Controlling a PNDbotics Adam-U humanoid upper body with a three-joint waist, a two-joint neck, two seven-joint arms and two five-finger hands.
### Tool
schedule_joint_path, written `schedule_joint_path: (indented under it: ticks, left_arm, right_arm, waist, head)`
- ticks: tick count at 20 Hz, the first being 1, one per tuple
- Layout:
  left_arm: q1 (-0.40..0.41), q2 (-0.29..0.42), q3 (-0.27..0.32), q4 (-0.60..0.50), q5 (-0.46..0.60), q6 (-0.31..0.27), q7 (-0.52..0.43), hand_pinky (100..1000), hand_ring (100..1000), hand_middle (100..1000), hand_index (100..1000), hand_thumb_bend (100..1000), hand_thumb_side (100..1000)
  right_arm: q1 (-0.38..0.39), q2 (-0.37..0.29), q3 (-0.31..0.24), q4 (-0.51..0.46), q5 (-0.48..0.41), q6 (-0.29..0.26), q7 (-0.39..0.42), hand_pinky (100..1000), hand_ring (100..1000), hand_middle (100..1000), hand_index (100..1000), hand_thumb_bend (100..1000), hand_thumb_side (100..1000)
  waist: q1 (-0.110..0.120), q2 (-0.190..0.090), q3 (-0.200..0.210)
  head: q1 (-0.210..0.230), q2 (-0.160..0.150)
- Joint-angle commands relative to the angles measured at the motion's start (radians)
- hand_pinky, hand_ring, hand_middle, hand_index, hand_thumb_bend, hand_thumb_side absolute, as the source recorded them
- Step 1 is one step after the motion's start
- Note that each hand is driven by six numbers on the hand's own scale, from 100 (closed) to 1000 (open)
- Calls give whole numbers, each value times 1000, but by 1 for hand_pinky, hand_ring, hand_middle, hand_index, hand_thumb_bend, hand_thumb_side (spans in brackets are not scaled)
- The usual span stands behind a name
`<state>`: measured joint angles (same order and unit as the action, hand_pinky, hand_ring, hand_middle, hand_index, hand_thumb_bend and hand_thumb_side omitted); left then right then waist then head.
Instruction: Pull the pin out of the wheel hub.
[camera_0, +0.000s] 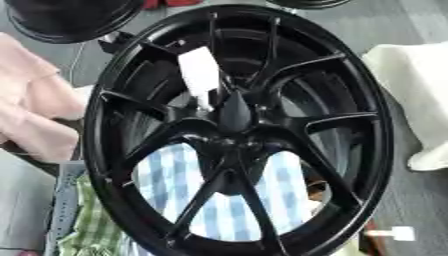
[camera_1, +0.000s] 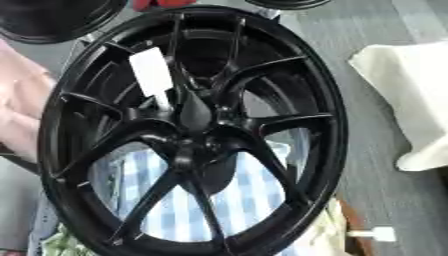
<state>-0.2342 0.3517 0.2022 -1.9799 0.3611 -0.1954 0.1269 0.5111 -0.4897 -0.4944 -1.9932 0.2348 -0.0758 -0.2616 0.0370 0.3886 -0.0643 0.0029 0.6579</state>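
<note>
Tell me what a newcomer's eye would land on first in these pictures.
A large black spoked wheel fills nearly the whole picture, with a dark pointed pin standing at its hub. A white tag stands out among the upper spokes, just above and to the left of the hub. A blue-and-white checked cloth shows through the lower spokes, and pink fabric lies at the left edge. Neither robot hand is in view.

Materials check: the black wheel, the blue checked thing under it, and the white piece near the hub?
Wheel: looks like cast metal with a satin black coat; rigid spokes, soft sheen on the rim. Could be painted alloy.
Checked cloth: woven fabric, matte, blue and white checks, seen through the spokes.
White piece: flat, matte, paper or plastic tag; cannot tell which. No robot hand is in view.
</note>
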Motion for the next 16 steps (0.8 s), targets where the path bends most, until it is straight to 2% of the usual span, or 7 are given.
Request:
schedule_joint_path:
  ticks: [1, 6, 7, 9, 10, 15, 16]
  left_arm:
    - [-1, 11, 9, -20, -5, 1, 0, 855, 659, 646, 763, 126, 714]
    - [1, 11, 9, -20, -5, 2, 0, 856, 660, 646, 763, 127, 714]
    - [1, 11, 9, -20, -5, 2, 0, 856, 659, 646, 763, 127, 714]
    - [1, 12, 9, -20, -4, 1, 1, 856, 660, 647, 763, 127, 713]
    - [1, 13, 9, -20, -4, 1, 2, 856, 660, 647, 763, 126, 712]
    - [-9, 19, 3, -20, 0, 1, -2, 855, 661, 648, 763, 123, 707]
    - [-11, 19, 1, -20, 1, 2, -3, 855, 661, 648, 763, 123, 707]
  right_arm:
    - [8, -6, -18, -7, 5, -2, -3, 892, 959, 881, 881, 341, 100]
    - [-11, 5, -30, -7, -28, -35, -36, 855, 898, 829, 840, 239, 100]
    - [-17, 5, -31, -7, -42, -50, -51, 839, 863, 794, 812, 199, 171]
    - [-39, -3, -28, -7, -71, -81, -82, 825, 830, 756, 771, 109, 248]
    - [-55, -10, -22, -7, -81, -95, -96, 822, 820, 746, 763, 100, 258]
    - [-137, -41, 68, -7, -78, -169, -170, 812, 794, 718, 728, 100, 393]
    - [-152, -43, 93, -7, -70, -185, -186, 814, 794, 718, 727, 100, 392]
  waist:
    - [-4, -23, -2]
    - [-7, -25, -5]
    - [-7, -26, -5]
    - [-8, -29, -3]
    - [-8, -30, -3]
    - [-9, -38, -1]
    - [-9, -39, -1]
  head:
    - [2, 3]
    - [3, 2]
    - [4, 0]
    - [7, -7]
    - [9, -10]
    - [8, -16]
    - [6, -18]
